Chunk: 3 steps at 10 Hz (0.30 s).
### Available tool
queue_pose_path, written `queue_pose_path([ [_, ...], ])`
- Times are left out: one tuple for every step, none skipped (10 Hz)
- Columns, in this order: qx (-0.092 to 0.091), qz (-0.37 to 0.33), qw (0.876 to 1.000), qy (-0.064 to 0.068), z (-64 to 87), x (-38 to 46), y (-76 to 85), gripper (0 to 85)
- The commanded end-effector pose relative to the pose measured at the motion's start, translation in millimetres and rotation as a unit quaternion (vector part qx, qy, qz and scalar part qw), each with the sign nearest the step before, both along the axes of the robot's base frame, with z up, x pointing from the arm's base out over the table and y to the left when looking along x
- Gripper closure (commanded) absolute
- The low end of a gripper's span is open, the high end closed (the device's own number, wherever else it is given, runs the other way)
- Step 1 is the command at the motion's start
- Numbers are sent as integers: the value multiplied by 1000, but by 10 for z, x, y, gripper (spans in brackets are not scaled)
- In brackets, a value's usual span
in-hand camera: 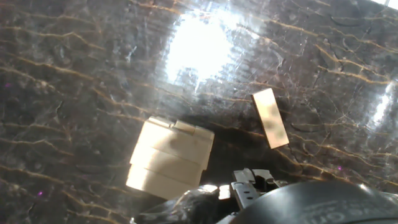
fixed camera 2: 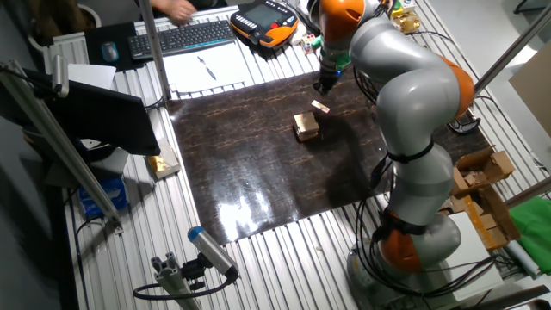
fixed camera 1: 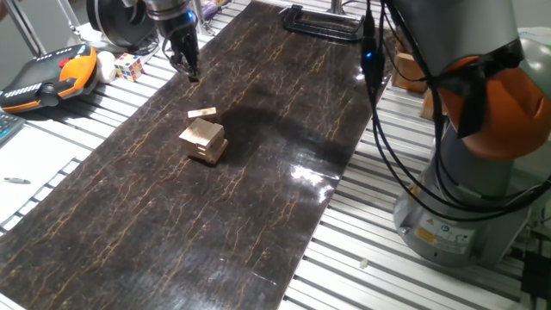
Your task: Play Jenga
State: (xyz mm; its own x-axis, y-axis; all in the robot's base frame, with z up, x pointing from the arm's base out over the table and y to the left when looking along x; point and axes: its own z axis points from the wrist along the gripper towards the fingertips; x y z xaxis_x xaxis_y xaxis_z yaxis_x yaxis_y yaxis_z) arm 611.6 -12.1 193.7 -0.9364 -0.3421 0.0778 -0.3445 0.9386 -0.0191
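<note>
The claw (fixed camera 1: 188,69) hangs above the far edge of the dark worktop (fixed camera 1: 258,215), well apart from the Jenga stack (fixed camera 1: 203,140), grasping nothing; it is clenched. A skewed approach could knock the short stack over (it sits mid-worktop). One stack, one loose block (fixed camera 1: 202,113) lying just beside it, one claw.

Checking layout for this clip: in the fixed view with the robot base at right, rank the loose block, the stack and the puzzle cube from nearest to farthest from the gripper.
1. Loose block: on the mat, below the gripper.
2. Stack: just beyond the loose block.
3. Puzzle cube: off the mat, to the left; farthest.
</note>
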Motion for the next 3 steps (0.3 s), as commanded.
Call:
queue_pose_path([
  [0, 0, 1000, -5, 5, -3, 6, 843],
  [0, -1, 1000, -9, -5, 11, 14, 843],
  [-1, -1, 1000, -10, -16, 24, 9, 843],
])
